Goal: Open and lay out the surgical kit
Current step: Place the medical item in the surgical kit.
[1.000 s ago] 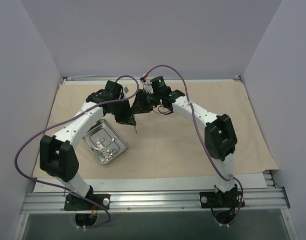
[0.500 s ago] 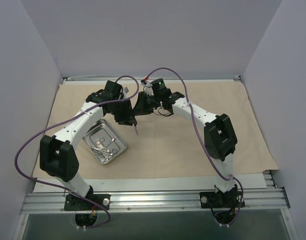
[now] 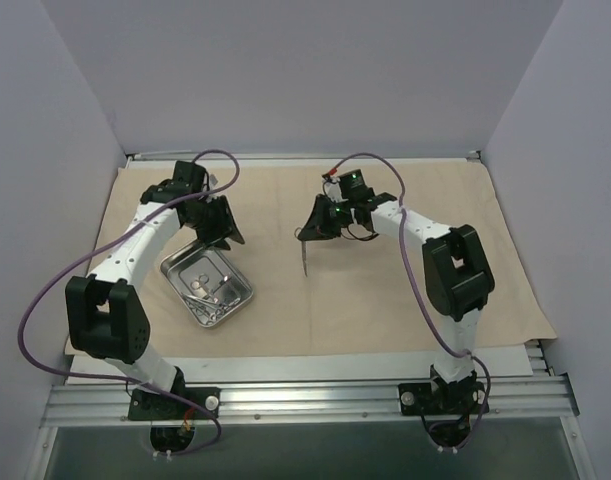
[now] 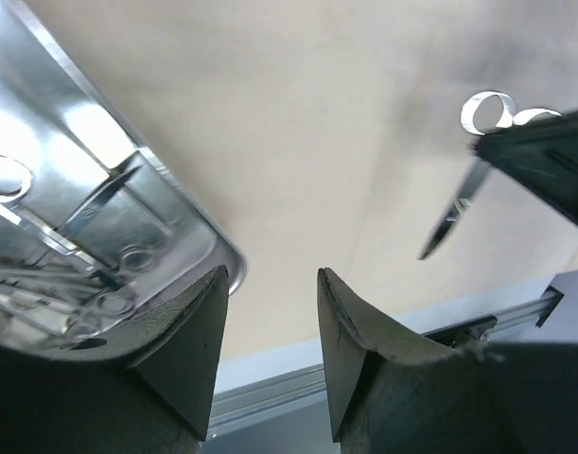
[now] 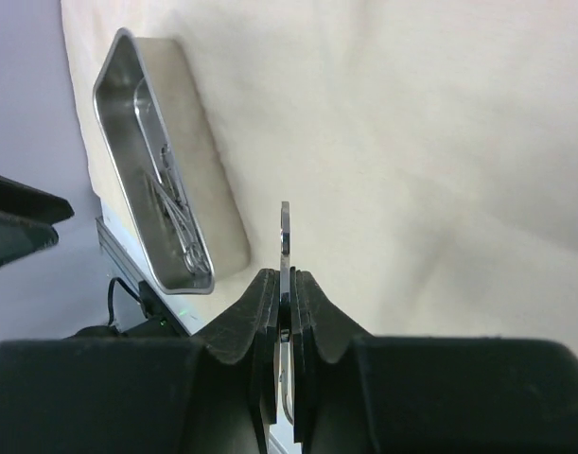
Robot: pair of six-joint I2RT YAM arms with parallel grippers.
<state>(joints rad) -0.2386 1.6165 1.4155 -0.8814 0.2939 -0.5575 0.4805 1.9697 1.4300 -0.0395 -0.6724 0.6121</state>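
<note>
**Instrument in right grip, left jaws free**

From above: pinches a thin instrument [image 3: 304, 260] in the right gripper [image 3: 307, 235], tip down over the beige cloth wrap [image 3: 385, 290]. Sets the left gripper [image 3: 228, 235] at the steel tray's [image 3: 184, 252] far edge.

Left wrist: stands part open, holding nothing, just beside the tray.

Right wrist: clamps tight on the instrument. Apparently shows other instruments [image 5: 172, 219] lying in the tray.

Even bright overhead light; tray [image 4: 80, 132] glare; left wrist close-up blurred, perhaps motion.

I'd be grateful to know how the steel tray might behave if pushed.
The steel tray looks rigid and shiny, so probably slippery to grip. Sitting on the loose cloth, it may drag wrinkles; its instruments would likely rattle.
</note>
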